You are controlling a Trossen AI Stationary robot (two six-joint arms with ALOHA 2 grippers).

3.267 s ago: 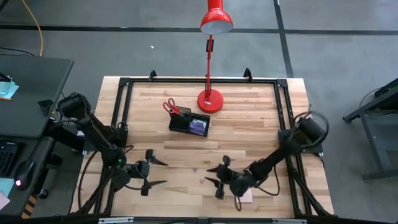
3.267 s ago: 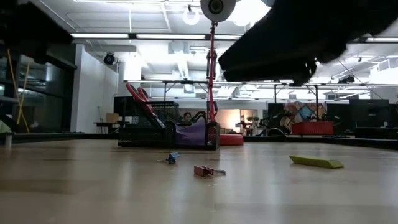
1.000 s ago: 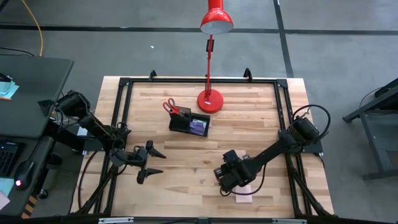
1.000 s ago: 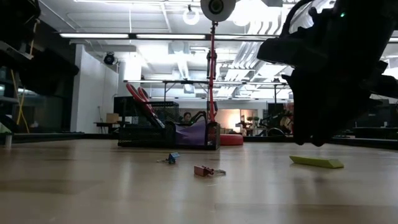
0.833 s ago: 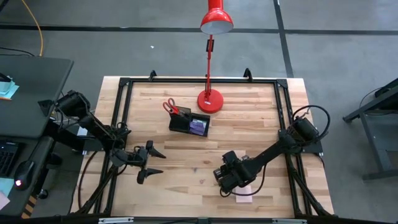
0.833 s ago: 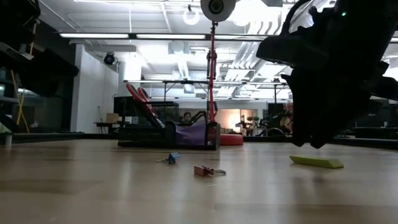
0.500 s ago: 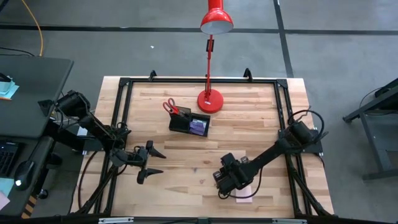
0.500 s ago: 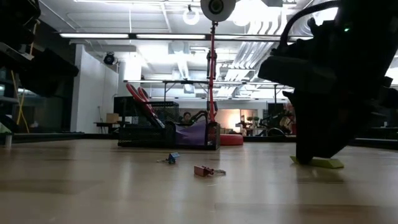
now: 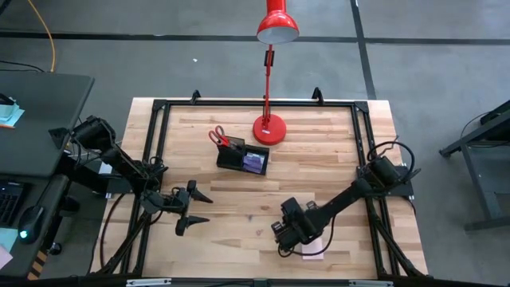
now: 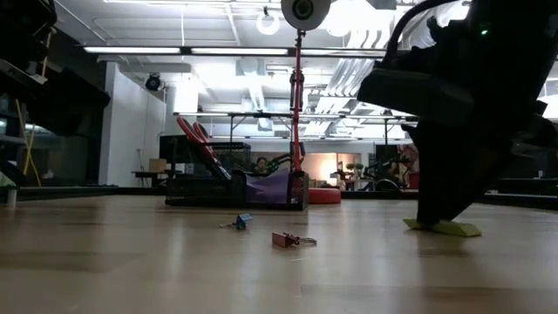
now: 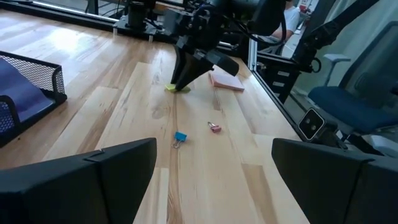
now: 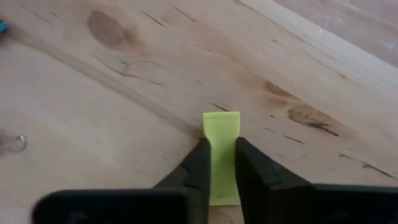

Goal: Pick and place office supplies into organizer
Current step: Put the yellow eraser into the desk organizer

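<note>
We identify the setting as a robotics lab or open-plan research workspace. The wooden worktop sits inside a black metal frame on a grey concrete floor marked with dark lines, and two cabled robot arms are mounted at its 3 and 9 o'clock edges. At 12 o'clock stands a red desk lamp. Beside the rig at 9 o'clock we see a dark desk with a keyboard and mouse. The low view shows an exposed ceiling with strip lights and ductwork, and further workstations behind. The left wrist view shows a blue office chair.
</note>
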